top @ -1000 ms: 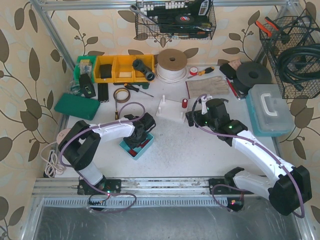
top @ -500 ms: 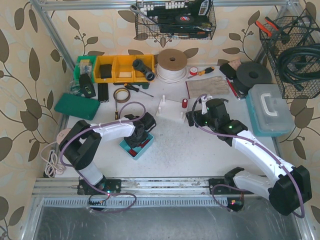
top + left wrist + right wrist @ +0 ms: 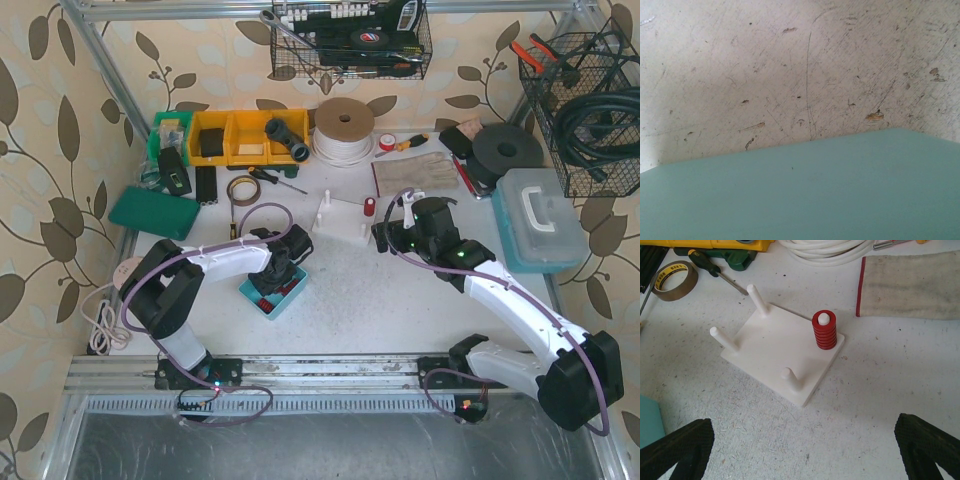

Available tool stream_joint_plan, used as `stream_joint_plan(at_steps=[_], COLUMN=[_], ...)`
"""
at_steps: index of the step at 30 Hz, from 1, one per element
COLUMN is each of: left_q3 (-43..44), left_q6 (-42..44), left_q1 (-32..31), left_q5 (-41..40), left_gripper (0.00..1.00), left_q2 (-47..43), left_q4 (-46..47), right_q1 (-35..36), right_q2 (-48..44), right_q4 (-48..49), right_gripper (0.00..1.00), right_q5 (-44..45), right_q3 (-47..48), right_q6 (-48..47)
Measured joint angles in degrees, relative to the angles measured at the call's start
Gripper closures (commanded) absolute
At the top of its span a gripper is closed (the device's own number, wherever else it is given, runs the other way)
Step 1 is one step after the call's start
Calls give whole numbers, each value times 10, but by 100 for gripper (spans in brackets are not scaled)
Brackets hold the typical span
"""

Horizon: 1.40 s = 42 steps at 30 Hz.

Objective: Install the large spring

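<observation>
A white peg board lies mid-table; it also shows in the right wrist view. A red spring sits on its right corner peg, and three other pegs are bare. A teal tray holding red parts stands left of the board. My left gripper reaches down into it. The left wrist view shows only the tray's teal wall and scratched table, with the fingers hidden. My right gripper is open and empty, just to the right of the board.
A tape roll, a screwdriver and a folded cloth lie behind the board. A white cable coil and yellow bins stand at the back, and a translucent toolbox at the right.
My left wrist has shifted slightly over the teal tray. The right arm has not moved.
</observation>
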Motion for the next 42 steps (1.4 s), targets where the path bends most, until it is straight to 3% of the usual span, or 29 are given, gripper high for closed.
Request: stream_joint_plan(at_steps=[10,28,34,42], left_q3=[2,-24,-58,-104], left_q6=[19,50,136,370], left_q1=[-4,-37,-56,-60], left_q5=[-7,-61,-96,-99], left_gripper=[94,99,100,100], left_q2=[-21,-202,-272,-316], left_q4=[-3,-18,36,206], right_q1=[0,0,0,0], right_q2=[0,0,-7,-17], right_q4=[0,0,0,-22], right_gripper=[3,3,2,1], right_q5=[0,10,13,15], right_q3=[0,0,0,3], right_q6=[0,0,-3,-5])
